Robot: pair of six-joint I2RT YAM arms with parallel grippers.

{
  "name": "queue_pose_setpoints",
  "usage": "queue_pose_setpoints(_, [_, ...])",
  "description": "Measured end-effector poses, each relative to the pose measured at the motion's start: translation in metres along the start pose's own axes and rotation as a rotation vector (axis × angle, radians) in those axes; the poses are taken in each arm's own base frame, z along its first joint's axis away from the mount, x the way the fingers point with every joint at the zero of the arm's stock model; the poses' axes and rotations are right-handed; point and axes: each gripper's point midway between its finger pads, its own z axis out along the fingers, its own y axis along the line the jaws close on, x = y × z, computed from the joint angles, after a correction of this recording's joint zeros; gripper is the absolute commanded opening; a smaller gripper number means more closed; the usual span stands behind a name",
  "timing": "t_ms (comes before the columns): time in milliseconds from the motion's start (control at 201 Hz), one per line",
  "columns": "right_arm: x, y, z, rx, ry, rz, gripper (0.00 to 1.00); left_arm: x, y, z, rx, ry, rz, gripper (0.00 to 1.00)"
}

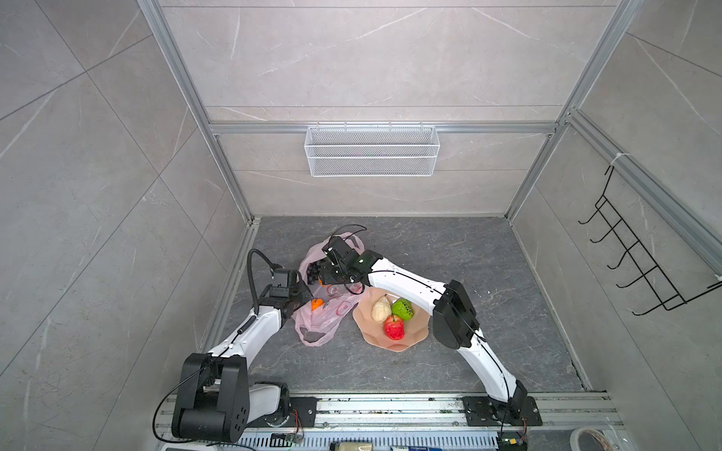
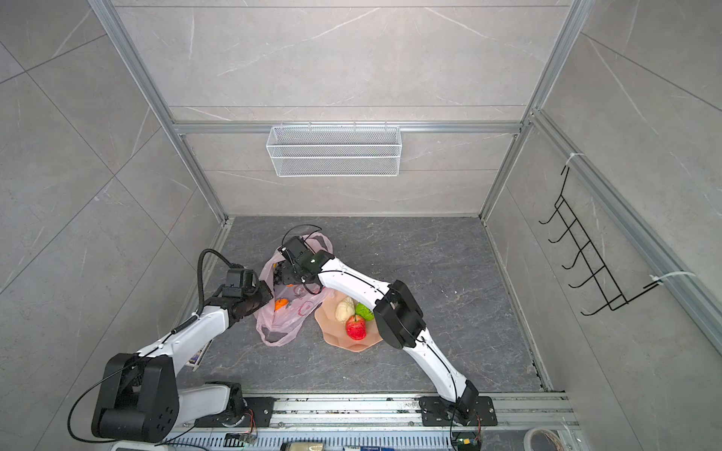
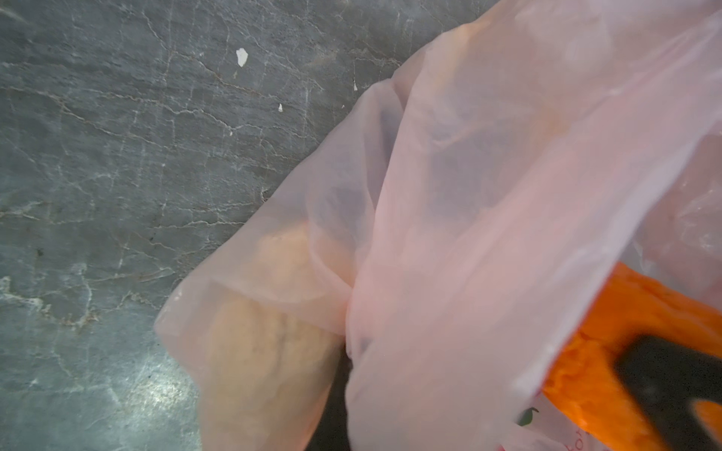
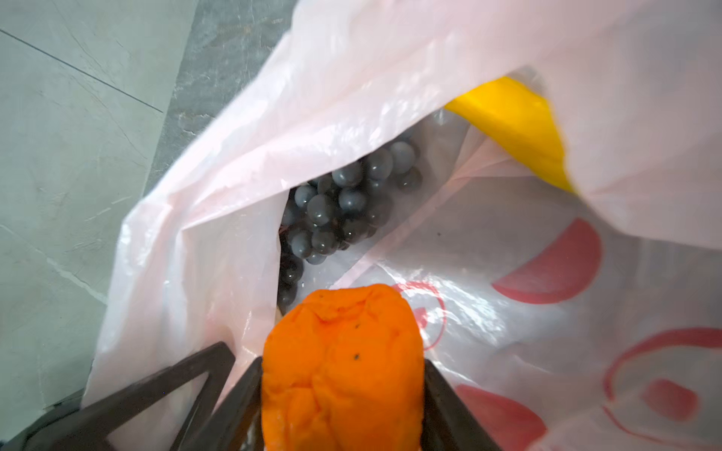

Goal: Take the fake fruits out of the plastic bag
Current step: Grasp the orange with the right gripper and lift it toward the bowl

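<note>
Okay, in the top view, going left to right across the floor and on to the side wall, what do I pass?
left gripper → plastic bag → peach plate carrying three fruits → black hook rack on the wall

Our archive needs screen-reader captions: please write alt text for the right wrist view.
The right claw grips a wrinkled orange at the open mouth of a pale-pink plastic bag. Deeper in lie a dark grape bunch and a yellow banana, partly covered by film.
</note>
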Motion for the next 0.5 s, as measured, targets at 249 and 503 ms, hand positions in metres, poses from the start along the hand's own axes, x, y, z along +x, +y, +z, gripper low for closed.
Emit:
queue_pose_setpoints(249, [-0.005,-0.024,-0.048,0.024,-0.017,-0.008,0.54,-0.002,0.003,-0.004,-0.003,-0.032,0.013,0.01])
queue_pose_setpoints(503, [0.022,-0.070,-0.104,0.142,-0.004,-0.085,0.54,-0.002,0.004,-0.004,-0.007,-0.034,0.014,0.01])
